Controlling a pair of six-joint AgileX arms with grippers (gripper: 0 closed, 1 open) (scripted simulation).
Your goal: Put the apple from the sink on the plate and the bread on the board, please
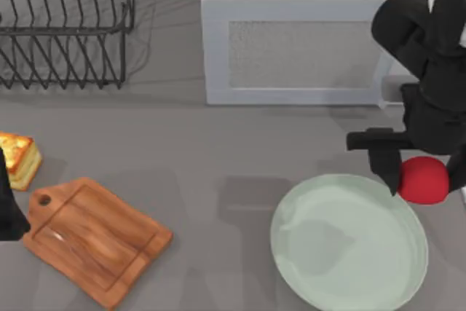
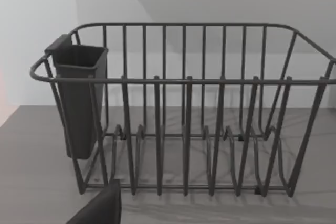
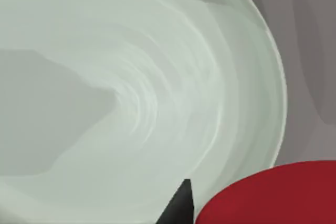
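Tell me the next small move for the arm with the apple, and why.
Probably carry it a little further toward the top view's left, then lower and release. The right gripper holds the apple just at the plate rim, not yet over its middle.

- The board [image 1: 98, 240] looks like brown wood with visible grain and a soft sheen.
- The plate [image 1: 349, 245] is pale green, smooth and faintly glossy, like glazed ceramic.
- The apple [image 1: 424, 180] is plain red, smooth and matt.
- The bread [image 1: 18, 156] has a rough golden toasted top and paler, soft-looking sides.
- The dish rack [image 2: 184, 108] is thin dark wire, like coated metal; its cup [image 2: 79, 98] looks like matt dark plastic.
- The bench [image 1: 218, 143] is grey, flat and matt.
- The right hand [image 1: 426, 169] is matt black.
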